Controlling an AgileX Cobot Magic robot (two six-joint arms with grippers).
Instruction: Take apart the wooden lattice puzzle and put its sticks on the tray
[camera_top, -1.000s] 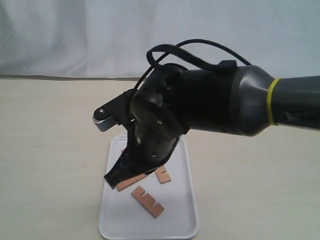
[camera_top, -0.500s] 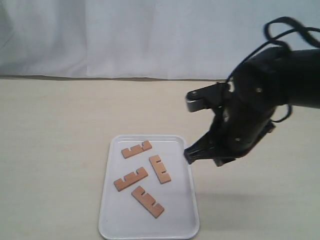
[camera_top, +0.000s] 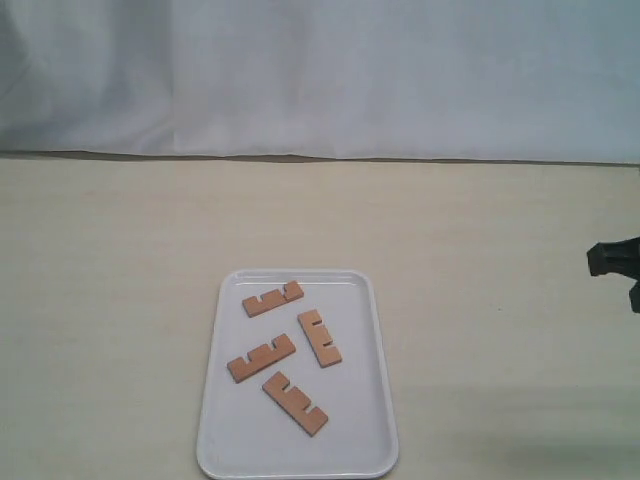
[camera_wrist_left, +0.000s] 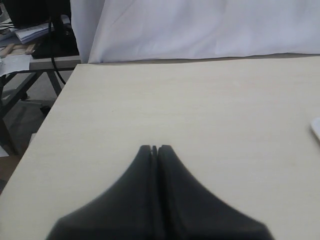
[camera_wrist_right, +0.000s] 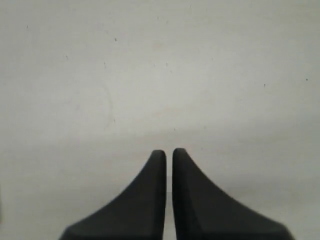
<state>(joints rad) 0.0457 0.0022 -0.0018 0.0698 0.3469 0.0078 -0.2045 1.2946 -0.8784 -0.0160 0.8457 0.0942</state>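
Note:
The white tray lies at the front middle of the table. Several light-brown notched sticks lie apart on it, none interlocked: one at the far end, one toward the right, one in the middle, one nearest the front. No assembled lattice puzzle shows. My right gripper hangs over bare table with only a thin slit between its jaws and nothing in them; a black part of it shows at the right edge of the exterior view. My left gripper is shut and empty over the table.
A white cloth hangs behind the beige table. In the left wrist view the table's side edge is close by, with a cluttered desk beyond it, and a corner of the tray shows.
The right arm has pulled away from over the tray to the right edge of the exterior view, which uncovers all the sticks. The sticks lie as they did half a second ago.

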